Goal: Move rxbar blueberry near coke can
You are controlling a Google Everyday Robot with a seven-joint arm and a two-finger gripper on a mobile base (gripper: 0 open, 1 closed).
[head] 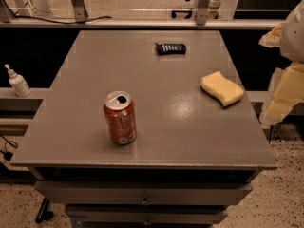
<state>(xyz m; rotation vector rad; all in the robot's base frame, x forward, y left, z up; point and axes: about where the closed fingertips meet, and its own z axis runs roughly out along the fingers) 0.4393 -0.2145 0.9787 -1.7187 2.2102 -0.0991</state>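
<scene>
- A grey table (pixel 161 141) stands in the middle of the room, with drawer fronts (pixel 142 194) below its near edge.
- The coke can (pixel 120 118) stands upright on the near left part of the table. Its silver top faces up with the opening showing, and a small white label patch sits low on its side.
- The rxbar blueberry (pixel 170 48) lies flat near the far edge, slightly right of centre, with its long side running left to right. It is well apart from the can, with bare tabletop between them.
- A yellow sponge (pixel 222 89) rests on the right side of the table, nearer than the bar and farther than the can. It touches neither.
- The robot's gripper (pixel 284 96) hangs at the far right of the scene, a pale cream shape beyond the table's right edge and off the tabletop. It is beside the sponge's end of the table and touches nothing on it. Whether it is spread or closed cannot be told.
- A white pump bottle (pixel 18 81) stands on a low ledge to the left, off the table.
</scene>
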